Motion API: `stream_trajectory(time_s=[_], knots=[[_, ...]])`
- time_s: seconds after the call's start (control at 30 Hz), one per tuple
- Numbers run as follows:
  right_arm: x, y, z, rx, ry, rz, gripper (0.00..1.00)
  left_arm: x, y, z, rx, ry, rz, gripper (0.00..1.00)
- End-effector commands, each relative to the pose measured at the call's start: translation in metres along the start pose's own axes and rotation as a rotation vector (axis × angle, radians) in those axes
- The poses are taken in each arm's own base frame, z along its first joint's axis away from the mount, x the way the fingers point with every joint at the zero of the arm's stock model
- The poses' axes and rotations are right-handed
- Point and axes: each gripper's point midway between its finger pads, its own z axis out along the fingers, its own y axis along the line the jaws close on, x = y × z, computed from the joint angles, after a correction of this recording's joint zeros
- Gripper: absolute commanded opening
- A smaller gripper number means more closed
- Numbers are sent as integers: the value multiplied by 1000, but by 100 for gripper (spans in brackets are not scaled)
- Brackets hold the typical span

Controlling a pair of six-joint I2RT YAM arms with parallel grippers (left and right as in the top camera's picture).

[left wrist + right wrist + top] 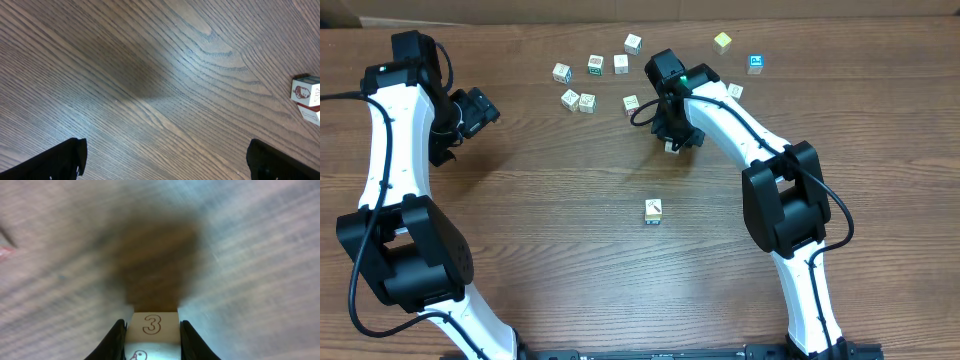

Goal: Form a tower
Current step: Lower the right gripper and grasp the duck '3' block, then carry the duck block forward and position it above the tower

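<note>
right wrist view: my right jaws clenched on a cube (152,326) marked 3. left jaws spread wide, holding nothing. tower (654,211) stands mid bench (550,240), apart from both.

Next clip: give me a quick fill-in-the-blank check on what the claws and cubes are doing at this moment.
1. The right claw is shut on a cube printed with the number ____.
2. The left claw is ____ and holds nothing.
3. The tower stands apart from the loose cubes, nearer the ____ claw.
Missing words: 3; open; right.
</note>
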Motion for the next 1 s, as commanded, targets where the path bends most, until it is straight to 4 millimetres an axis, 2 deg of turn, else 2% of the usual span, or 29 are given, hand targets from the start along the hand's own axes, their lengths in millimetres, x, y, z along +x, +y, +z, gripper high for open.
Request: stream_trajectory(time_s=[0.0,0.13,0.27,0.33,0.43,0.63,0.77,0.97], knots=[[-7,2,-25,4,-6,-11,19,-4,-6,-14,22,-35,20,100],[-10,2,-72,-15,2,-49,20,-4,-6,-14,22,-35,20,99],[7,8,-117,-96,86,-141,22,-4,-6,-14,21,-35,20,99],[21,6,-129,-108,141,-171,22,-4,-6,-14,22,-35,20,99],[38,-4,-133,-63,204,-186,23,-4,-6,-14,22,-35,20,100],[66,22,-145,-218,300,-307,19,-4,-6,-14,21,-35,20,99],[74,29,-172,-264,261,-337,19,-4,-6,-14,21,-35,20,100],[82,29,-228,-342,161,-375,19,-4,-6,-14,22,-35,20,100]])
